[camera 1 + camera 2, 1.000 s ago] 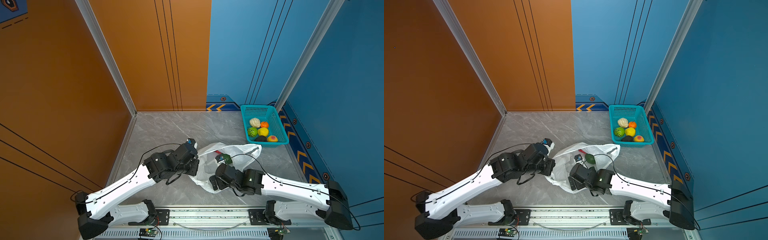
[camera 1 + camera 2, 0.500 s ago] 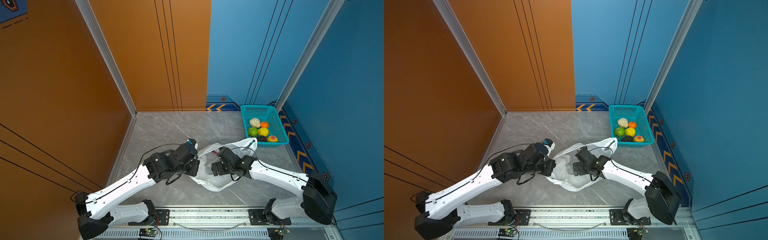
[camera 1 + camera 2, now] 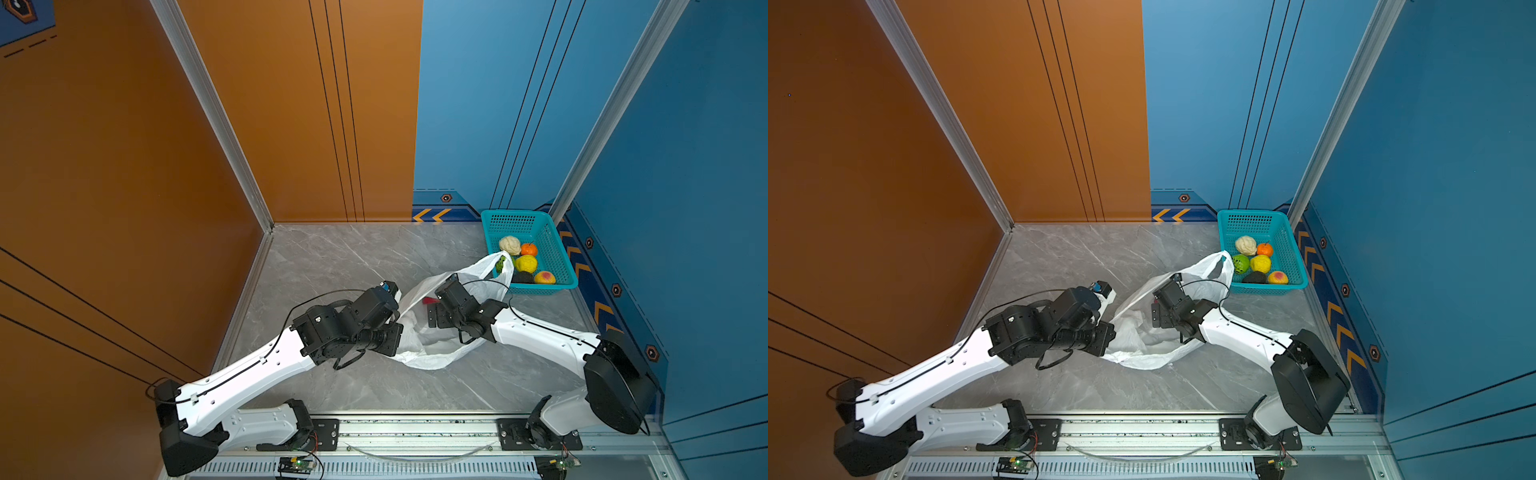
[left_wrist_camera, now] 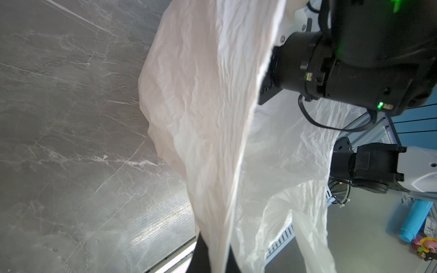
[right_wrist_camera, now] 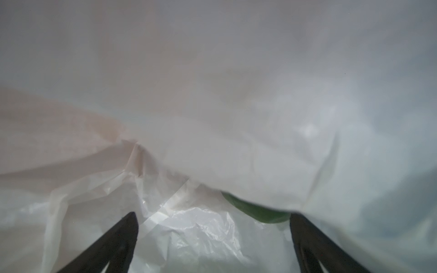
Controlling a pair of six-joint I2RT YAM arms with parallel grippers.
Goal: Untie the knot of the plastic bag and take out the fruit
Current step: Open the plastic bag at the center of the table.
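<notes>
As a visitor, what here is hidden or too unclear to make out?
Inside the plastic bag: the right wrist view shows only a green sliver under a fold; which fruit is unclear.
Red scrap in a top view: mostly hidden by bag and right arm.
Knot: visible in no view.
Left gripper: mostly cut off by the left wrist view's edge.
Dark lump in the basket: too small to name.
</notes>
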